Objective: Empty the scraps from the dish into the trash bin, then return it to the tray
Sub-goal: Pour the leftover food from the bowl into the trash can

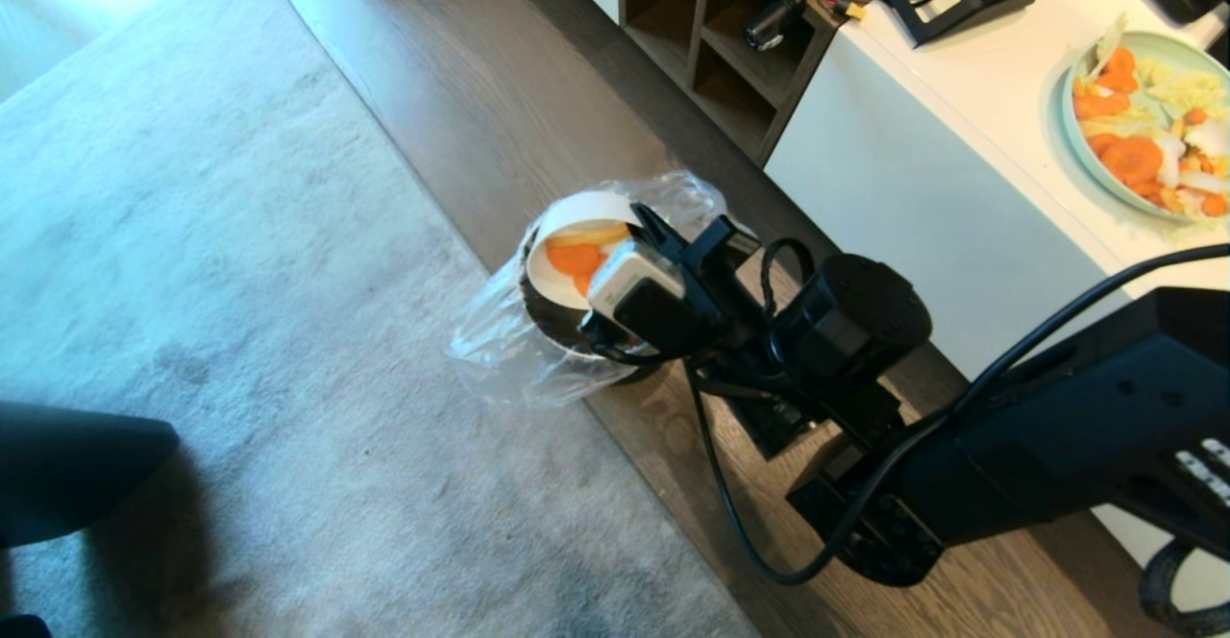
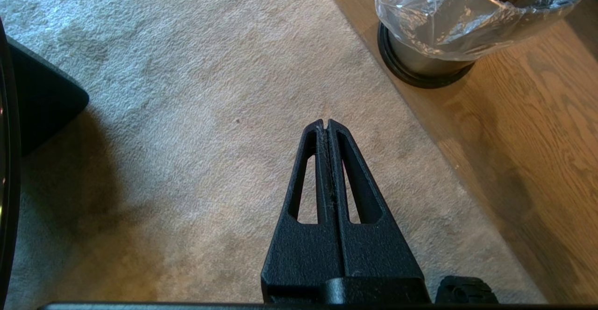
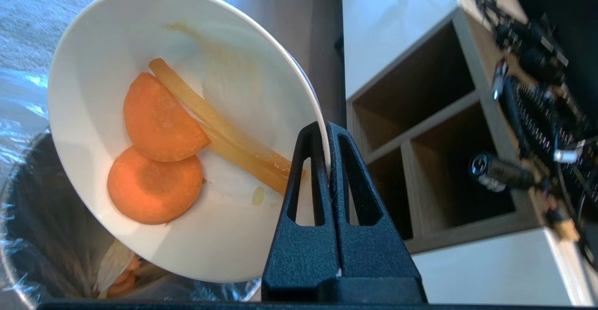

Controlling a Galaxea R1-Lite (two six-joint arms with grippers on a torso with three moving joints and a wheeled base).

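From the head view, the right end effector (image 1: 642,234) holds the white bowl (image 1: 567,234) tipped on its side directly over the trash bin (image 1: 538,331), which stands on the wooden floor at the edge of the carpet (image 1: 240,282). Orange carrot slices (image 1: 575,258) show inside the tilted bowl. On the white surface (image 1: 971,100) at upper right sits a pale-green plate (image 1: 1074,129) heaped with mixed vegetable bits. The tray is not in view.

In the left wrist view, the left end effector (image 2: 328,124) hangs over the carpet with its jaws pressed together and nothing between them; the bin (image 2: 423,62), draped in its clear liner bag (image 2: 448,16), stands apart from it on the wood floor.

In the right wrist view, the right end effector (image 3: 325,128) is clamped tight on the bowl's rim, one finger inside and one outside. The bowl (image 3: 93,44) is steeply tilted, yet two carrot rounds (image 3: 156,160), a yellowish stick (image 3: 205,114) and pale pieces cling to its inside. Below it the bin's mouth (image 3: 32,235) holds a few scraps (image 3: 117,272).

The emptying step is in hand and, by my reading, unfinished. The next move probably calls for a steeper tip or a small shake, keeping the rim over the liner, before the bowl goes to the tray.
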